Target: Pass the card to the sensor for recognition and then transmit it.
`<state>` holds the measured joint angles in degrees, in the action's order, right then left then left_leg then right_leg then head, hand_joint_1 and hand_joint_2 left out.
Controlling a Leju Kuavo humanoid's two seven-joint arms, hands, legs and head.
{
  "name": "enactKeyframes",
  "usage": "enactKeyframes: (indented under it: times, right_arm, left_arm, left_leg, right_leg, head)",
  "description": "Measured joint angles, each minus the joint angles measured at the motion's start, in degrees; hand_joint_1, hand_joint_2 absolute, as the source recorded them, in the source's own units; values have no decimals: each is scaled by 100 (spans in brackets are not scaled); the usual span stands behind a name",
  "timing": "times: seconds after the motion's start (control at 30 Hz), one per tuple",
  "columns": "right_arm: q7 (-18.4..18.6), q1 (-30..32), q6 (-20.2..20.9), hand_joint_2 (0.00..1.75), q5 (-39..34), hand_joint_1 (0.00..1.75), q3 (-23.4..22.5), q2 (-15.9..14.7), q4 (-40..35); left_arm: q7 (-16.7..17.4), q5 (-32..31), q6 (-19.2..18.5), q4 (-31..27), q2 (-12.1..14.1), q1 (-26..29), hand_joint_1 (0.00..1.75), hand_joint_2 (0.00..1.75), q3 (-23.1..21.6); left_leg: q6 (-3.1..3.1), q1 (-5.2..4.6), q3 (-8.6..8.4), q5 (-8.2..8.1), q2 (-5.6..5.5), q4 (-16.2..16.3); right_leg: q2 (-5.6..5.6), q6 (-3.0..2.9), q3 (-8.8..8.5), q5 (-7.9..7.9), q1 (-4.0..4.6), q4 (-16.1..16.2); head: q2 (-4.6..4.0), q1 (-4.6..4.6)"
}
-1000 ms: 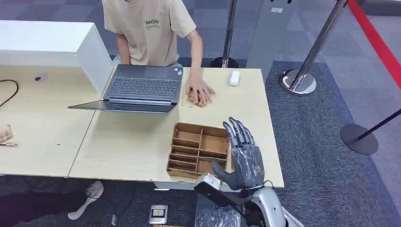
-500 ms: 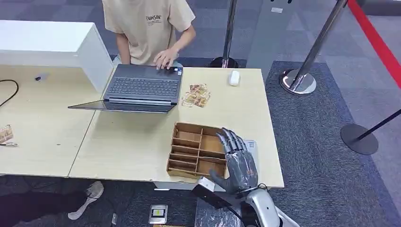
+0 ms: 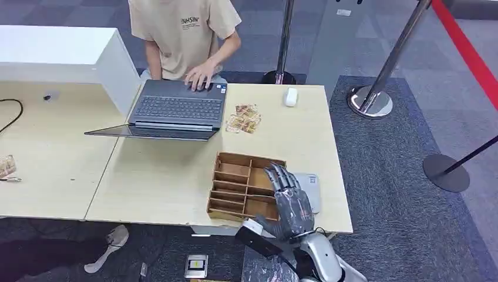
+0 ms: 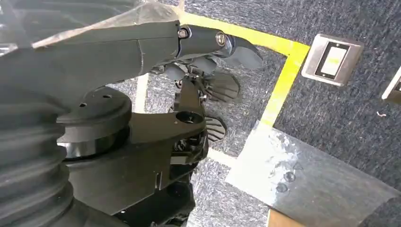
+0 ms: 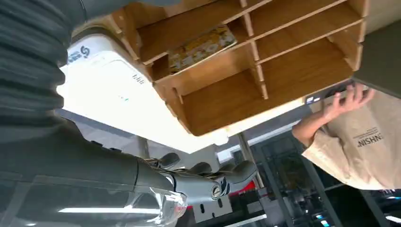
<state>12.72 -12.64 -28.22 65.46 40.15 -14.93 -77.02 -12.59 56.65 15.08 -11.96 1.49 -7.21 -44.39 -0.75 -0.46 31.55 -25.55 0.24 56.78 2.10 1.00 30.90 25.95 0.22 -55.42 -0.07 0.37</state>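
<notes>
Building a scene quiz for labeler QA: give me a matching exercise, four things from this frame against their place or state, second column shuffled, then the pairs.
Things:
1. laptop
2. wooden organizer
3. card sensor
4. right hand

Places or states:
A. white, flat on the table just right of the divided box
B. fingers spread, holding nothing, over the box's right side
C. open, a person's hand on its far edge
D. at the table's near edge, a printed card in one slot

Pairs: 1-C, 2-D, 3-A, 4-B

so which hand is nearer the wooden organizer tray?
Right. The right hand hovers open over the near right corner of the wooden organizer tray. The left hand hangs low over the carpet floor, away from the table.
</notes>
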Motion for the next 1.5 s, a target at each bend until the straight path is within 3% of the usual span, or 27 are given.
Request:
enactKeyframes:
  times: [0.53, 0.83, 1.5]
  right_arm:
    - [-109, -207, 190, 175, -79, 0, 116, 269, 170]
    - [79, 1, 118, 175, -109, 0, 138, 192, 208]
    - [15, -117, 4, 175, -308, 0, 188, 210, 651]
  left_arm:
    - [48, -30, -2, -2, -48, -29, 0, 175, -4]
    - [11, -103, -33, -2, -81, 0, 0, 175, -90]
    - [42, 7, -52, -2, -72, -28, 0, 175, -109]
  left_leg:
    - [0, 0, -1, 0, 1, 0]
    - [0, -1, 0, -2, 2, 0]
    - [0, -1, 0, -2, 3, 0]
  right_leg:
    - [0, 0, 1, 0, 0, 1]
    - [0, 3, 1, 2, 0, 2]
    - [0, 4, 1, 3, -1, 2]
  head:
    - [0, 0]
    - [0, 0]
    - [0, 0]
